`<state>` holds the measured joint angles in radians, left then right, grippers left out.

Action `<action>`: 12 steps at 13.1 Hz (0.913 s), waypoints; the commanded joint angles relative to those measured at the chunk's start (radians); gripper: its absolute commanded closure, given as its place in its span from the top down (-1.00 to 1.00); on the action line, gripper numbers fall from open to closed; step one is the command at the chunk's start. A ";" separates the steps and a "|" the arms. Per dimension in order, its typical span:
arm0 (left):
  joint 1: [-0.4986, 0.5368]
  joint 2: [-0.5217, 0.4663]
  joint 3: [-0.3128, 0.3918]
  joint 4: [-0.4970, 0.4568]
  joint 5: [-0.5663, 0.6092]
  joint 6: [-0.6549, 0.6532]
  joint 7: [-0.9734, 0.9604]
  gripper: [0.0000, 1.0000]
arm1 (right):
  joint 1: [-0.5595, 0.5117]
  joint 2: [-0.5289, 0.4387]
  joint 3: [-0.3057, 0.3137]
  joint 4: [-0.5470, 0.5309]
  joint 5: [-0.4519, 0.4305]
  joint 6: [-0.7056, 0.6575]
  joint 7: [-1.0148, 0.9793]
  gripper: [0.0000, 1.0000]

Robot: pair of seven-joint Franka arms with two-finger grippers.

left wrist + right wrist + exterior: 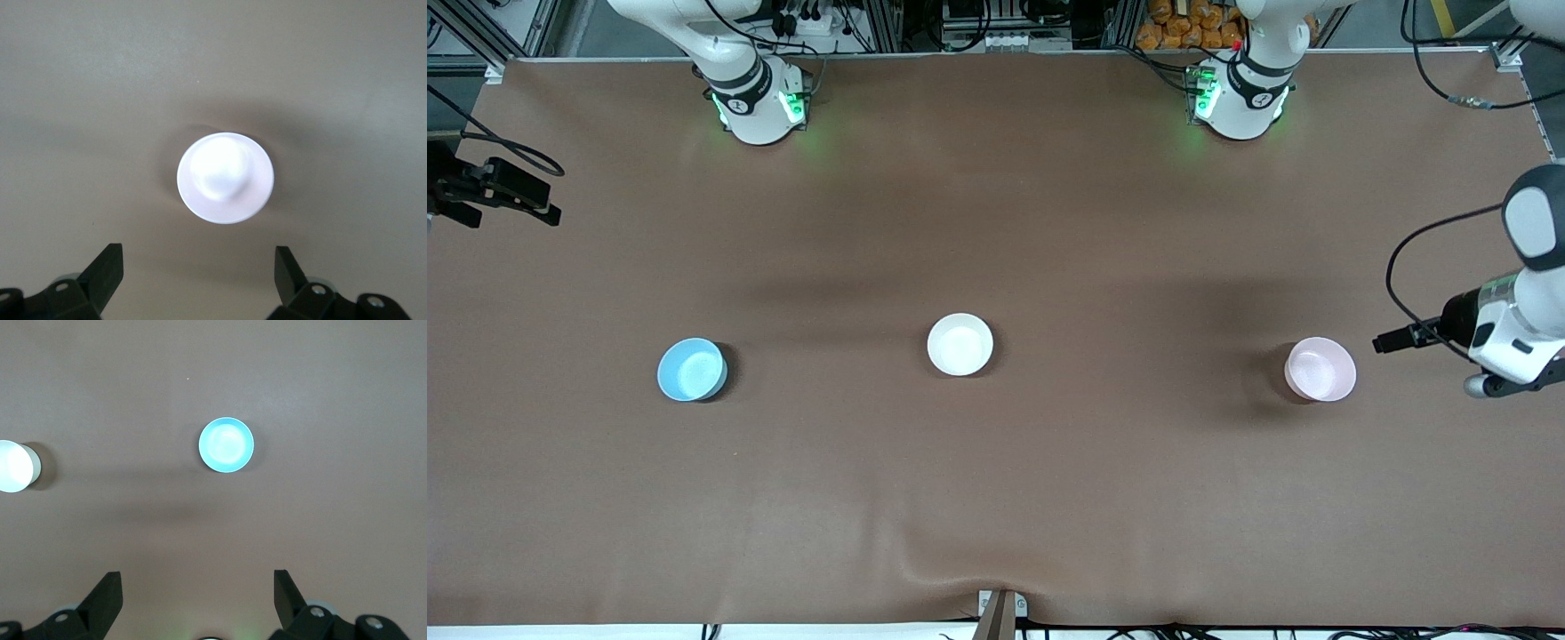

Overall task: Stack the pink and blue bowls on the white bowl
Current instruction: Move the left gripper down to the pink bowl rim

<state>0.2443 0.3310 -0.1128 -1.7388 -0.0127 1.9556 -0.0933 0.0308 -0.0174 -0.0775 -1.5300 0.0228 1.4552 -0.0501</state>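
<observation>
Bowls sit in a row on the brown counter (pixel 996 498), well apart: blue bowl (pixel 691 369) toward the right arm's end, white bowl (pixel 959 344) in the middle, pink bowl (pixel 1320 369) toward the left arm's end. Left gripper (pixel 199 270) hangs over the pink bowl, fingers (pixel 107 270) spread wide and empty. Right gripper (pixel 198 593) hangs high over the counter near the blue bowl, fingers likewise wide and empty.
</observation>
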 commanded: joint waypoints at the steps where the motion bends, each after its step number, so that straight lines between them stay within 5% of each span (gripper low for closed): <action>1: 0.021 0.060 -0.005 0.010 -0.018 0.046 0.033 1.00 | 0.011 0.004 -0.007 0.010 0.002 -0.004 0.007 1.00; 12: 0.035 0.207 -0.005 -0.094 -0.016 0.276 0.139 1.00 | 0.011 0.004 -0.007 0.010 0.002 -0.003 0.007 1.00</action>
<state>0.2636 0.5283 -0.1142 -1.8204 -0.0132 2.2004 0.0025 0.0309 -0.0173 -0.0775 -1.5300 0.0228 1.4553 -0.0501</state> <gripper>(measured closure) 0.000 0.000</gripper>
